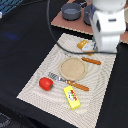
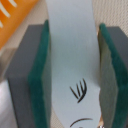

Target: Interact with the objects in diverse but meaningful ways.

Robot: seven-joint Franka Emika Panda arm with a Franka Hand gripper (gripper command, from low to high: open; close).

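In the wrist view my gripper (image 2: 75,75) is shut on the white fish (image 2: 70,55), a pale flat piece with black markings. It is pinched between the two green pads (image 2: 40,75). An orange bread loaf (image 2: 12,22) shows just beyond the fingers. In the exterior view the white arm (image 1: 106,27) hangs over the far right of the placemat and holds the fish in view. The bread loaf (image 1: 82,44) lies beside it. A red tomato (image 1: 45,83) sits at the mat's left, and a yellow packet (image 1: 72,97) with a red label lies near the front.
A tan plate (image 1: 73,68) sits mid-mat on the striped placemat (image 1: 35,92). A wooden-handled fork (image 1: 67,81) lies in front of it and a wooden-handled knife (image 1: 91,61) at its right. Grey pots (image 1: 71,11) stand on a brown board behind.
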